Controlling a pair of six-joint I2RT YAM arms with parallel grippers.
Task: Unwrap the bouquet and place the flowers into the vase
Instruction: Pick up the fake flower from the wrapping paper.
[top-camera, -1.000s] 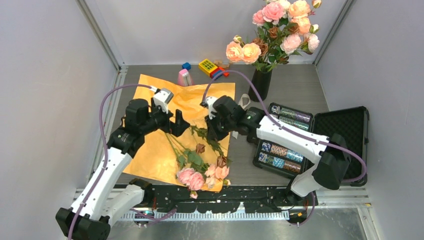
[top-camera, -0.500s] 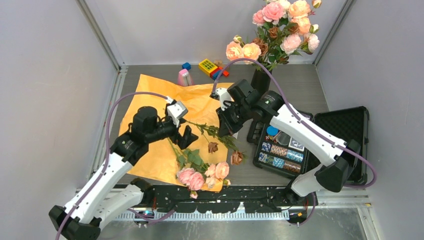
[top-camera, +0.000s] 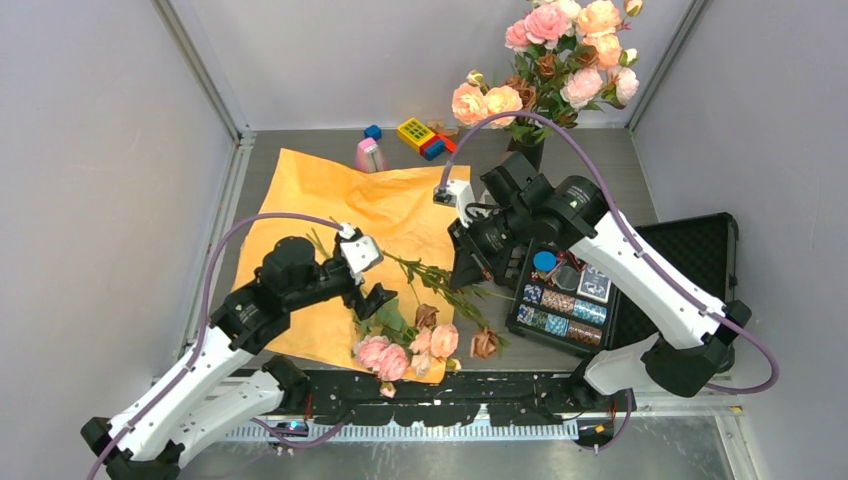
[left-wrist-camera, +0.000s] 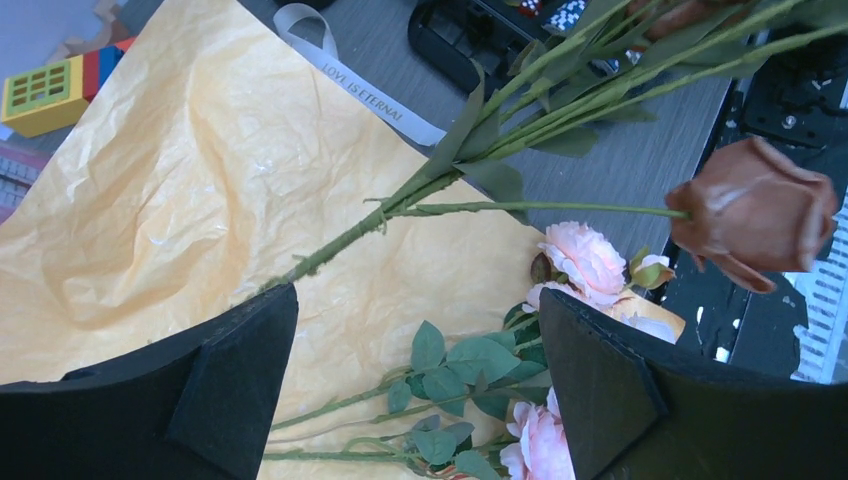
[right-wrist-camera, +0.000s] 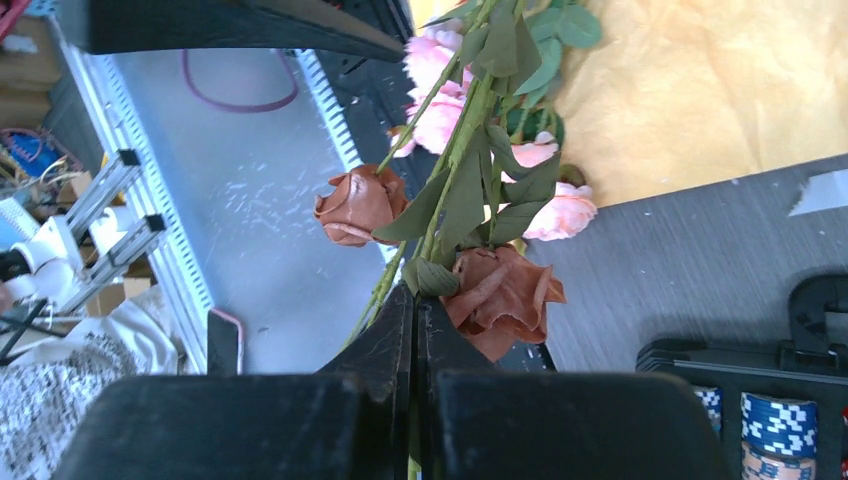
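The bouquet is unwrapped: its orange paper lies flat, with pink roses and leafy stems resting on its near edge. My right gripper is shut on a green stem with two brown roses hanging from it, held above the table between the paper and the chip case. My left gripper is open, high over the lying stems, touching nothing. The black vase stands behind the right arm, mostly hidden, with several pink and peach roses in it.
An open black case of poker chips lies right of the paper, its lid flat beside it. A pink metronome and toy blocks sit at the back. A cream ribbon lies past the paper's edge.
My right gripper has lifted the brown-rose stem off the paper and carried it right. My left arm has come nearer, over the lying roses, jaws still open.
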